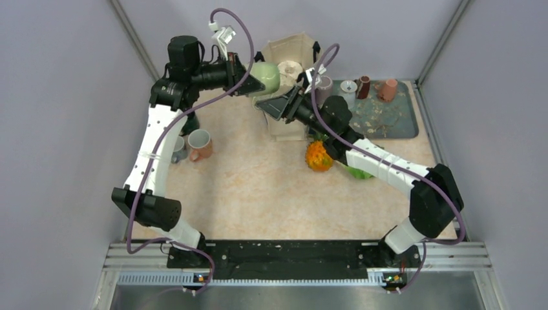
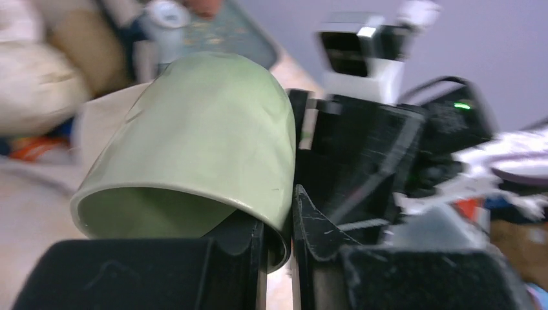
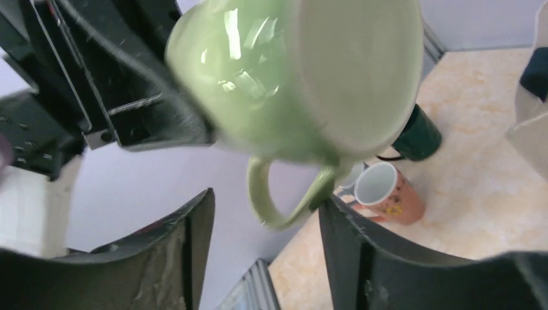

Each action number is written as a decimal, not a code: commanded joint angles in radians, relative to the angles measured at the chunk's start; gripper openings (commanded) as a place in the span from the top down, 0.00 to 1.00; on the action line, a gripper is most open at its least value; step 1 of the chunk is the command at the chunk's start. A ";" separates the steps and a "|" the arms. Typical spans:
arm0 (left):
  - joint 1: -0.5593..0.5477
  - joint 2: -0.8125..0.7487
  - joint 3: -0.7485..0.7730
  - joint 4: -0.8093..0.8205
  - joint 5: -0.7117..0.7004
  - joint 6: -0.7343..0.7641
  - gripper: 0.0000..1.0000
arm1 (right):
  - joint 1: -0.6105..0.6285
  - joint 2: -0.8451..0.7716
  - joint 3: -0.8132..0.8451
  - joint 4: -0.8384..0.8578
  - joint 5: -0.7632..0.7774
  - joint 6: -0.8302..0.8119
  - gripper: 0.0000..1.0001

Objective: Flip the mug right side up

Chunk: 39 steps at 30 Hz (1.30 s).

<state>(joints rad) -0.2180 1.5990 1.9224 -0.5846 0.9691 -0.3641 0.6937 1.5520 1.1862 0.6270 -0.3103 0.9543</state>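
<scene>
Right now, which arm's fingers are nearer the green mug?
Left. The left fingers are shut on the mug at its rim. The right fingers stand open on either side of its handle, gripping nothing.

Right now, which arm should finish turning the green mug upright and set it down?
Left. The left gripper pinches the green mug by its rim wall and holds it in the air. The right gripper stands open, fingers either side of the handle, gripping nothing; it would have to regrasp first.
</scene>
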 commanded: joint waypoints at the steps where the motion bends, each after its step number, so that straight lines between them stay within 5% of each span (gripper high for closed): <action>1: 0.029 -0.078 0.007 -0.147 -0.435 0.320 1.00 | 0.032 -0.046 0.035 -0.099 0.022 -0.165 0.32; 3: 0.045 -0.105 -0.021 -0.175 -0.528 0.417 1.00 | 0.032 -0.058 0.036 -0.163 0.036 -0.208 0.10; 5: 0.069 -0.120 -0.041 -0.216 -0.608 0.483 1.00 | 0.032 -0.071 0.032 -0.211 0.047 -0.245 0.01; 11: 0.185 -0.142 -0.155 -0.297 -0.855 0.731 1.00 | 0.033 -0.141 -0.024 -0.267 0.119 -0.331 0.01; 18: 0.472 -0.065 -0.191 -0.401 -1.016 0.883 1.00 | 0.033 -0.206 -0.030 -0.375 0.172 -0.476 0.01; 26: 0.611 0.101 -0.154 -0.427 -1.021 0.986 1.00 | 0.032 -0.206 -0.015 -0.426 0.168 -0.529 0.01; 35: 0.621 0.487 0.259 -0.616 -0.828 1.045 1.00 | 0.032 -0.204 -0.005 -0.482 0.194 -0.576 0.01; 39: 0.598 0.586 0.322 -0.653 -0.853 1.045 1.00 | 0.031 -0.202 0.016 -0.513 0.210 -0.603 0.01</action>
<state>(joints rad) 0.3985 2.1609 2.1498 -1.1812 0.0948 0.6487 0.7177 1.3628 1.1584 0.1287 -0.1284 0.3985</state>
